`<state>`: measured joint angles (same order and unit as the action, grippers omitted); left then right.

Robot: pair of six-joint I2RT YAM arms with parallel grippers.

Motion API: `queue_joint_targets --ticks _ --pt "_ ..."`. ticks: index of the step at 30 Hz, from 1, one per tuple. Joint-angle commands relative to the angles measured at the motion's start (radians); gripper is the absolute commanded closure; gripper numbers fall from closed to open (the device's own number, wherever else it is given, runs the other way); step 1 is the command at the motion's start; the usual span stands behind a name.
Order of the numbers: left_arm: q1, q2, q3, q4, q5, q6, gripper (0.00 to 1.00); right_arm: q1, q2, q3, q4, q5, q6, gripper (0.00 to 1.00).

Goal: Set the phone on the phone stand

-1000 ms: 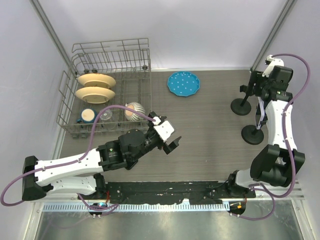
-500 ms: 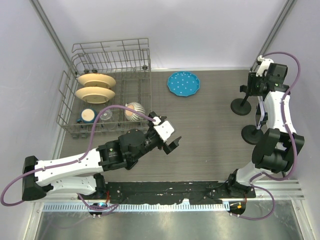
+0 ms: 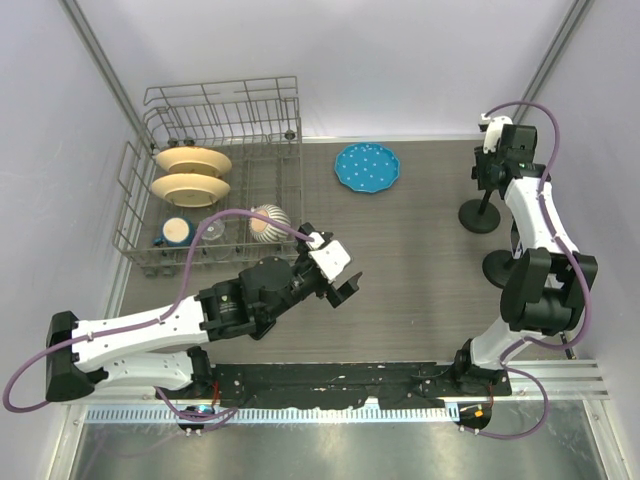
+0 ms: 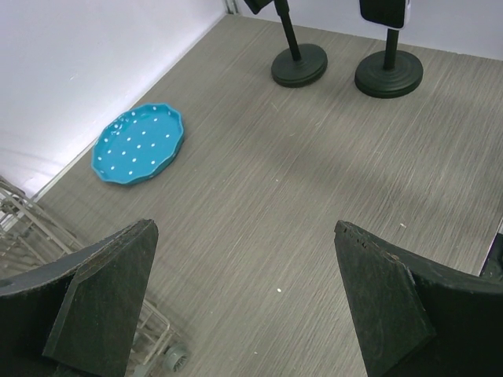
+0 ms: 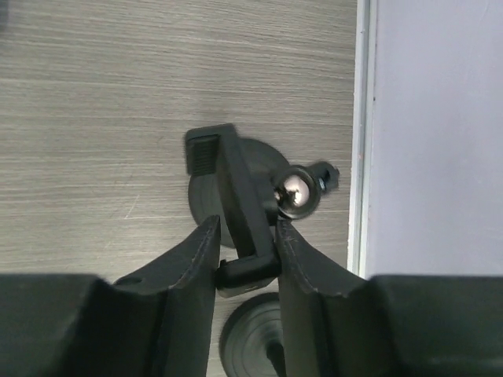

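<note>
From where I stand, the right tool (image 5: 245,232) is up at the far right corner of the bench (image 3: 400,270), over the far phone stand (image 3: 480,215). Its two fingers pinch the lower end of a thin black slab (image 5: 236,206), one finger against each flat face. The slab sits tilted above the stand's round base, beside a shiny screw (image 5: 292,192) on the stand's joint. I cannot tell whether this slab is the phone itself or the stand's cradle; both would look like this edge-on. A second stand (image 3: 500,268) stands just nearer, and in the left wrist view its top carries a dark rectangle (image 4: 385,9) with a pale edge, which could also be the phone.

The left tool (image 4: 244,236) hangs spread wide over the middle of the bench, holding nothing.

I judge a phone to be light, stiff and smooth, so it can slide out of a weak pinch, and its glass face would not forgive a drop. The safer hold is across the middle rather than at one end, so it does not swing. The stand looks top-heavy on its thin pole, and its joint may swivel, so any push should be gentle and straight down.
</note>
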<state>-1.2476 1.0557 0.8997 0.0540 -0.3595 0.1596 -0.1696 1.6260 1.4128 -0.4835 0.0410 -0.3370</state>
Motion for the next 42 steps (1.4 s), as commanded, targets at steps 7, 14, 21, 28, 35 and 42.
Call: queue_joint_targets --ticks 7,14,21,28,35,42 --pt "0.030 -0.005 0.050 0.015 -0.012 -0.011 0.00 0.089 -0.052 -0.018 0.066 -0.130 0.004 0.99" --pt "0.048 -0.029 0.044 0.029 -0.050 0.000 0.00 0.275 -0.207 -0.070 0.097 -0.211 0.079 0.99" --pt "0.062 -0.069 0.035 0.055 -0.099 0.011 0.00 0.474 -0.428 -0.260 0.063 -0.274 0.124 0.99" --pt "0.063 -0.099 0.019 0.078 -0.119 0.011 0.00 0.619 -0.617 -0.532 0.233 -0.329 0.184 0.99" --pt "0.063 -0.105 0.028 0.081 -0.145 -0.006 0.00 0.700 -0.647 -0.666 0.385 -0.352 0.190 0.99" --pt "0.132 -0.144 0.058 -0.031 -0.061 -0.289 0.00 0.714 -0.626 -0.755 0.514 -0.427 0.245 0.99"
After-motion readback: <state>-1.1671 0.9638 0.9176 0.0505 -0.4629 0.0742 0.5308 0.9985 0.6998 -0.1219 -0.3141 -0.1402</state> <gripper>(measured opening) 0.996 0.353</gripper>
